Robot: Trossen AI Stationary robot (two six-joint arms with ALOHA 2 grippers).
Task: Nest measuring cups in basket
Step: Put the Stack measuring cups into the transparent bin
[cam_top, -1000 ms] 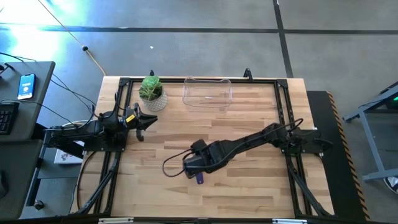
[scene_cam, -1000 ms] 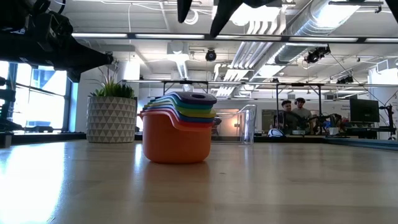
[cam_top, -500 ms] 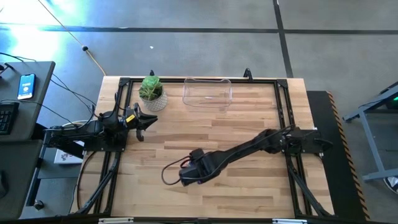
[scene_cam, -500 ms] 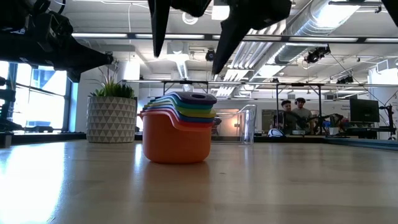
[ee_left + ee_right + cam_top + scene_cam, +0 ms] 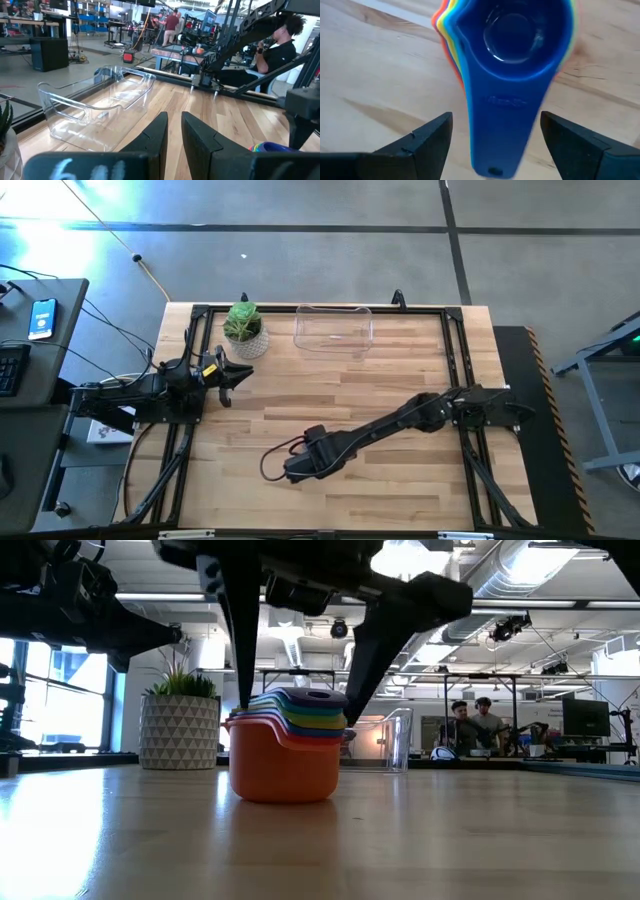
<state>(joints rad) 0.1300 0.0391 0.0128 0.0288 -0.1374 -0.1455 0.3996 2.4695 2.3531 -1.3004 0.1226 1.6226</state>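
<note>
Both fingers of my right gripper (image 5: 295,705) stand wide apart, straddling the nested stack of coloured plastic measuring cups (image 5: 285,745), well apart from the clear rectangular plastic basket (image 5: 333,328)

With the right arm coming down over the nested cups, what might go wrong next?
1. The right tool straddles the stacked handles with its fingers open. Closing on the handles alone may lift only the top cups, leaving the orange cup behind.
2. The basket sits far across the table, so a loose stack may spill in transit.
</note>
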